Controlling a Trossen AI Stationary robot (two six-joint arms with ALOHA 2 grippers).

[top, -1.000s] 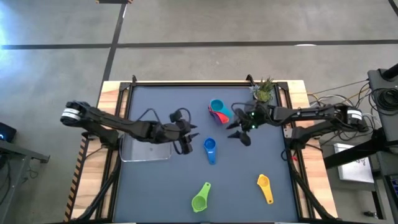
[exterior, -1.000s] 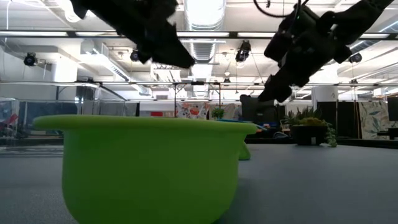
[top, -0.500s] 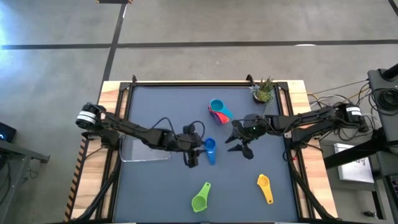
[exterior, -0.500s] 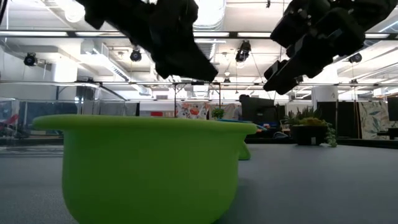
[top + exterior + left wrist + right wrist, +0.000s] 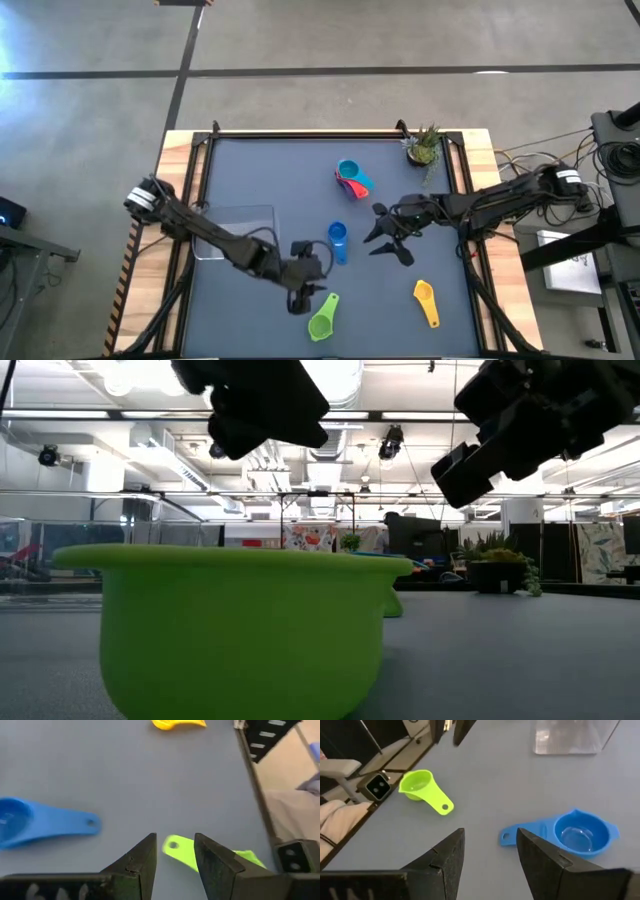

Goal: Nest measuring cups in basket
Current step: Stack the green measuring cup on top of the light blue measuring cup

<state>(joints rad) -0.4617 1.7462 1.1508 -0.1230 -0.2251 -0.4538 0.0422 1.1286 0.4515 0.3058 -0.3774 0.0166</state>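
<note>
From above, the left hand [image 5: 303, 300] hangs over the near part of the dark worktop [image 5: 260, 180], just beside the handle of the lime green measuring cup [image 5: 322, 319]. The right hand [image 5: 385, 240] hovers right of the blue measuring cup [image 5: 337, 241], with nothing between its fingers. The clear basket [image 5: 238, 232] lies at the worktop's left side with no cup visible in it. Farther back a teal cup [image 5: 348, 169] sits with a red cup [image 5: 352, 184]; they touch, but whether one is inside the other cannot be told. A yellow measuring cup [image 5: 425, 300] lies near the front right, and a small potted plant [image 5: 423, 146] stands at the back right corner.

The low view is filled by the lime green cup's bowl [image 5: 240, 625], both dark hands hanging above it.

In the left wrist view the fingers [image 5: 142, 865] stand narrowly apart and empty, above the green cup's handle [image 5: 181, 853]; the blue cup [image 5: 45, 825] and yellow cup [image 5: 179, 724] lie farther off.

In the right wrist view the fingers [image 5: 446, 860] are moderately spread, holding nothing, with the blue cup [image 5: 567, 835] just ahead, the green cup [image 5: 424, 790] beyond and the basket [image 5: 572, 737] at the far side.
</note>
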